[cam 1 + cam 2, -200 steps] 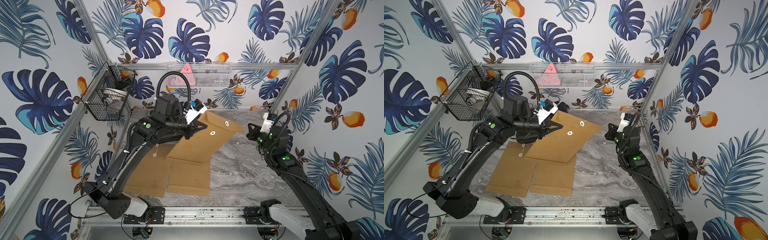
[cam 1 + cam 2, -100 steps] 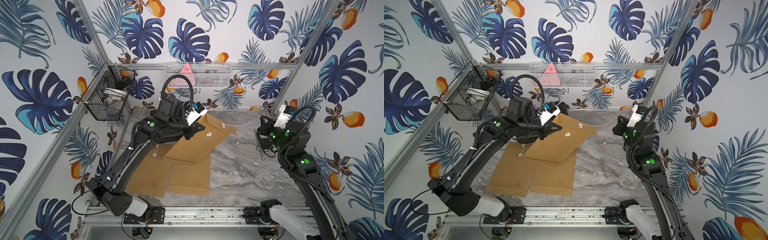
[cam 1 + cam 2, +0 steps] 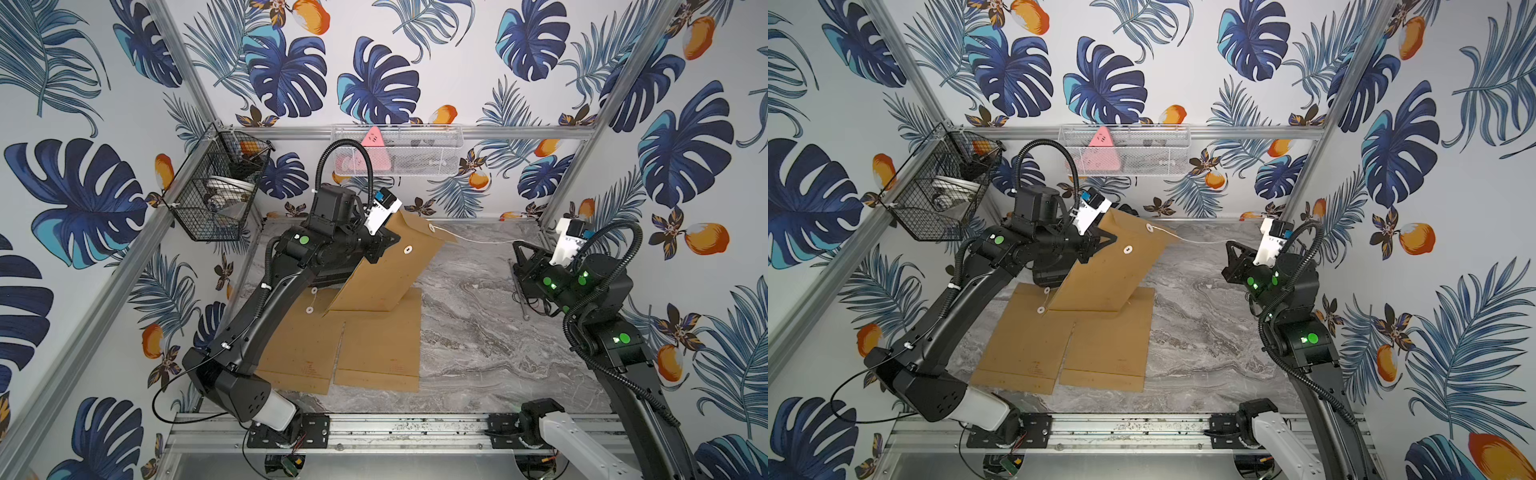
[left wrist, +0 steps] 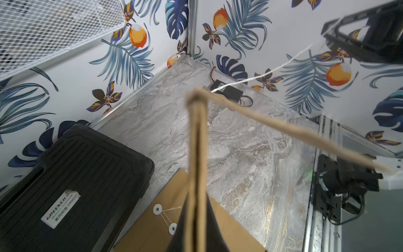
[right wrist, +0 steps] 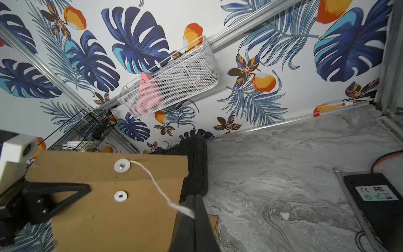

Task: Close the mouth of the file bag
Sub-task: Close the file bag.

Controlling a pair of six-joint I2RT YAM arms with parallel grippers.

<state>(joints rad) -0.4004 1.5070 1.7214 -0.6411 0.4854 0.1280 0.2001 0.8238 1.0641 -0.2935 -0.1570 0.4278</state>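
- A white label on a black case (image 4: 87, 174) reads "GREENER", followed by smaller print too blurred to read.
- A black power brick (image 5: 379, 196) on the table (image 3: 478, 332) carries a sticker with CE and FC marks.
- A white mesh basket (image 3: 419, 160) on the back wall holds a pink triangle (image 3: 374, 139); its other contents are unclear.
- A black wire basket (image 3: 216, 195) on the side wall holds a white dish (image 3: 228, 187) and some dark items I cannot make out.
- The brown file bag (image 3: 386, 270) hangs tilted over the table, with its lower edge in the air above two flat bags (image 3: 382, 345) that lie side by side.
- The left gripper (image 3: 372, 253) is clenched on the file bag's side edge near the mouth.
- The right gripper (image 5: 194, 209) pinches the end of a white string (image 3: 473, 240), which runs slack from the upper of two round discs (image 5: 122, 165) on the bag's flap.
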